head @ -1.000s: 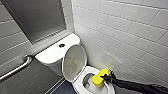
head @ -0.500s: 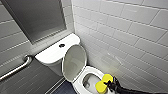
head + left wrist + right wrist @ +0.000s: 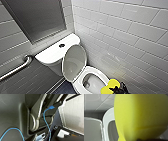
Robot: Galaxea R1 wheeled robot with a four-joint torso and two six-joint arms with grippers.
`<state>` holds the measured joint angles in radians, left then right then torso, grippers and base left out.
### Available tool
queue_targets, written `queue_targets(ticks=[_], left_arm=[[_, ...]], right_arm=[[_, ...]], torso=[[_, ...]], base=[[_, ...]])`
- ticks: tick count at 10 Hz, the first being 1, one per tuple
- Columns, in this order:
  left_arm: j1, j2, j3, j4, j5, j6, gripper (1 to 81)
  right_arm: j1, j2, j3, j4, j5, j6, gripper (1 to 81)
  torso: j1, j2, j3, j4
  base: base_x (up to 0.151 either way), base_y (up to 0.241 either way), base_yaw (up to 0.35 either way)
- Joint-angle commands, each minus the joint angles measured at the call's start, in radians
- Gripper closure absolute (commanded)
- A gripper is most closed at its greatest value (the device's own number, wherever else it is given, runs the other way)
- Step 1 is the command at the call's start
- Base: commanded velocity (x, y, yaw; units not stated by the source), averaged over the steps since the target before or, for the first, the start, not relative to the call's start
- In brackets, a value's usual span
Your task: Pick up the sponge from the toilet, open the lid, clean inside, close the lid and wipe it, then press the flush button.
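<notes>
Gripping the sponge [image 3: 110, 85], the right pincer [image 3: 114, 89] is hovering at the front right rim of the toilet [image 3: 80, 79], close to the tiled wall [image 3: 120, 37]; whether the sponge is touching the rim cannot be told. The lid [image 3: 74, 62] is standing raised against the tank [image 3: 50, 53], with the flush button [image 3: 61, 45] on its flat top.

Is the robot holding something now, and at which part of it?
Yes: the right gripper holds the sponge by the edge nearest the arm; the exact spot is hidden.
</notes>
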<state>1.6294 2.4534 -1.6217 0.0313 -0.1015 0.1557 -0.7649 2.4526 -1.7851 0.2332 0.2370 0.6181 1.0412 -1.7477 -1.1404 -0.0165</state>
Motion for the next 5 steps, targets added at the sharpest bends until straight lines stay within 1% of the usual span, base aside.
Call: queue_targets(ticks=[1, 3, 5], left_arm=[[0.024, -0.02, 0.039, 0.028, 0.089, 0.004, 1.0], [0.019, -0.013, 0.037, 0.03, 0.089, 0.004, 1.0], [0.019, -0.008, 0.036, 0.047, 0.089, 0.005, 1.0]], right_arm=[[-0.081, -0.106, 0.116, -0.005, 0.077, -0.003, 81.1], [-0.153, -0.128, 0.159, -0.018, 0.114, -0.004, 81.1], [-0.185, -0.199, 0.297, -0.045, 0.128, -0.006, 81.1]], torso=[[0.0, 0.0, 0.0, 0.0], [0.0, 0.0, 0.0, 0.0], [0.0, 0.0, 0.0, 0.0]], base=[[0.0, 0.0, 0.0], [0.0, 0.0, 0.0], [0.0, 0.0, 0.0]])
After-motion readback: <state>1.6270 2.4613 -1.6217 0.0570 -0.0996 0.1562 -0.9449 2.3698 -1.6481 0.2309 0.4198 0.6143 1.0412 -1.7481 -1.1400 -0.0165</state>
